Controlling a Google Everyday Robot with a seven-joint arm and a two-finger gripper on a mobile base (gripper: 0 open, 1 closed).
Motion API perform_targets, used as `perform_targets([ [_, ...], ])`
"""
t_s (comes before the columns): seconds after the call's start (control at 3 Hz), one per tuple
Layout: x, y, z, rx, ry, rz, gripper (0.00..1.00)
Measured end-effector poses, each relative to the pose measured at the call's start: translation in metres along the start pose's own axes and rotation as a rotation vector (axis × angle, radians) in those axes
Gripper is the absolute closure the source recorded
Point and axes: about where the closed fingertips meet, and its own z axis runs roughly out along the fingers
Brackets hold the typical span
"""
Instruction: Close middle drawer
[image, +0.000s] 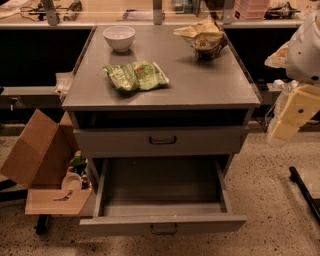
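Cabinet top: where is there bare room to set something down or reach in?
The cabinet top is bare along the front edge and right front corner, ahead of the green bag, and between the white bowl and the crumpled yellow bag. Back corners are crowded. The middle drawer, pulled out, shows a bare floor. The gripper hangs right of the cabinet.

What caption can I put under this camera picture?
The middle drawer of the grey cabinet stands pulled out and empty, with the gripper hovering at the right.
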Motion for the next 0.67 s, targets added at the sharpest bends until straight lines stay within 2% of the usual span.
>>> perform_targets([
  [0.33, 0.0, 0.0, 0.0, 0.0, 0.0, 0.0, 0.0],
  [0.67, -0.004, 0.008, 0.024, -0.007, -0.008, -0.038, 0.0],
])
